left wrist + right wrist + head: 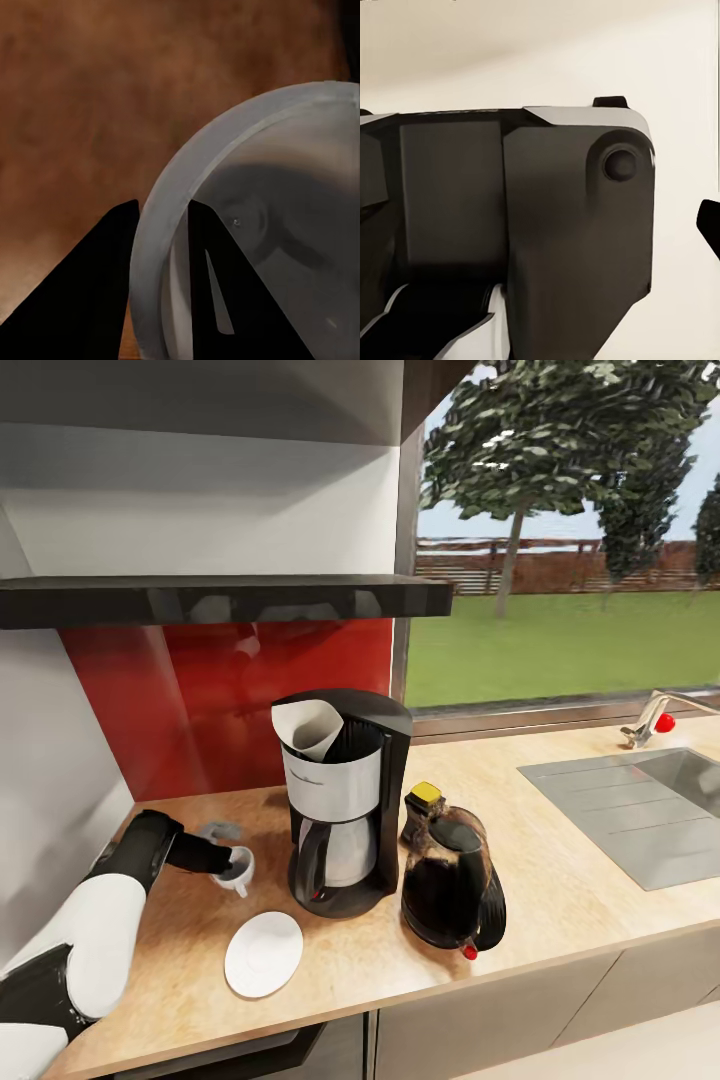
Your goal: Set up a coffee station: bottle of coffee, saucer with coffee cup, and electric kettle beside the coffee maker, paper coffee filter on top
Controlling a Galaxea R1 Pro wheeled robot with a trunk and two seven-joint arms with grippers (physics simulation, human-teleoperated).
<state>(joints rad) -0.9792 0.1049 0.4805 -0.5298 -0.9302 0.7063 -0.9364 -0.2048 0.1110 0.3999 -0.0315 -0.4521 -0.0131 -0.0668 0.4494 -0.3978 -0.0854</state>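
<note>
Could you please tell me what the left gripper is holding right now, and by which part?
The left gripper holds the coffee cup by its rim, one of the jaws inside, one outside.

Coffee maker [345,805] upright on countertop [560,880], paper filter [312,728] in top. Electric kettle [452,880] just right; yellow-capped bottle [422,810] behind. Saucer [263,954] front-left. Left gripper [222,857] at coffee cup [236,870].

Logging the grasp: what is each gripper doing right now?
Left gripper: shut on the rim of the small white ceramic coffee cup.
Right gripper: holding nothing.
</note>
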